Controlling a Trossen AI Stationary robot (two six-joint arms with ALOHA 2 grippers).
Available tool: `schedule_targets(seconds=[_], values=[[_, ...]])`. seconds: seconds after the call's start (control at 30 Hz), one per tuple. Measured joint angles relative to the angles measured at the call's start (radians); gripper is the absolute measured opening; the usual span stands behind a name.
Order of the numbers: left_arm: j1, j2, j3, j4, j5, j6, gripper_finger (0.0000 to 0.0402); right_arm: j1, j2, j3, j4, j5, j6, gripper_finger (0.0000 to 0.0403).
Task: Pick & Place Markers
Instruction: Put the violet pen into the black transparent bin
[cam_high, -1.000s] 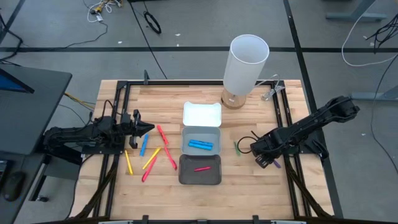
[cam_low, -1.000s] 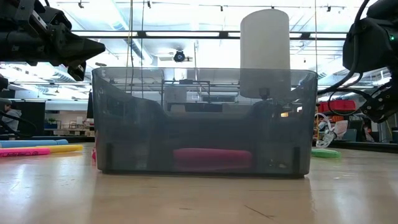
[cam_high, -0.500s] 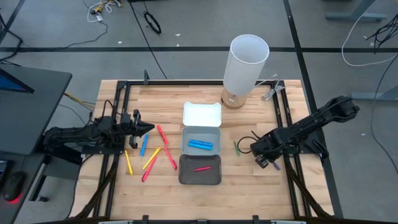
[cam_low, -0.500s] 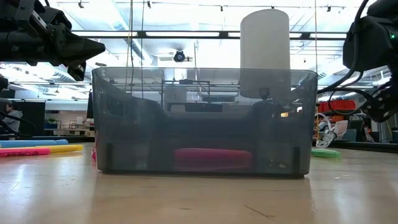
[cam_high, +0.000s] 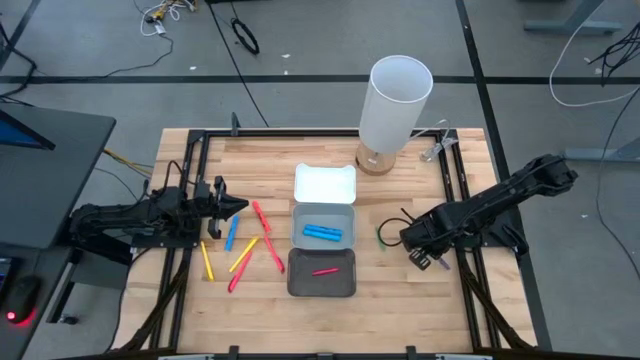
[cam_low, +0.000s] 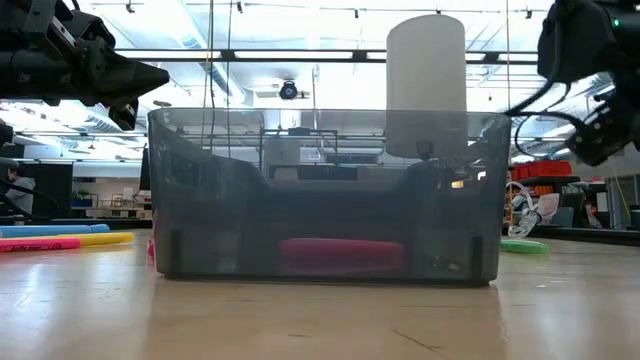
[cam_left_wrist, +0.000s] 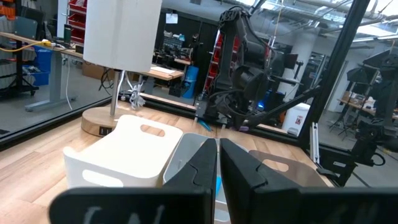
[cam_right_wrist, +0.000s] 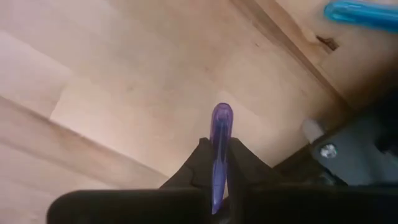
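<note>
Your right gripper (cam_right_wrist: 219, 186) pinches a purple marker (cam_right_wrist: 219, 140), a slim glossy stick with a rounded tip poking out past the dark fingers, above pale wood grain. In the high view that gripper (cam_high: 420, 245) sits at about 3 o'clock from the trays, with a green marker (cam_high: 380, 236) lying just beside it on the table (cam_high: 400, 300).

At 9 o'clock from the trays you have loose markers (cam_high: 243, 246) in red, yellow, orange and blue, scattered on the planks.

The white tray (cam_high: 325, 184), rounded and matte, looks bare inside. The middle tray (cam_high: 297, 230) holds two blue markers (cam_high: 323, 233); the dark grey tray (cam_high: 297, 283), smoky and translucent in the low view, holds a red marker (cam_high: 323, 270).

Your left gripper (cam_high: 236, 207) waits at 9 o'clock over the loose markers, jaws pressed together.

A tall white cylinder (cam_high: 396, 102) on a round wooden base stands at 12 o'clock.
</note>
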Motion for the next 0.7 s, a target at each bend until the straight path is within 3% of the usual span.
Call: schedule_targets(seconds=[0.7], values=[[0.000, 0.000, 0.000, 0.000, 0.000, 0.000, 0.0023, 0.000, -0.001, 0.310, -0.366, 0.038, -0.167, 0.0017]])
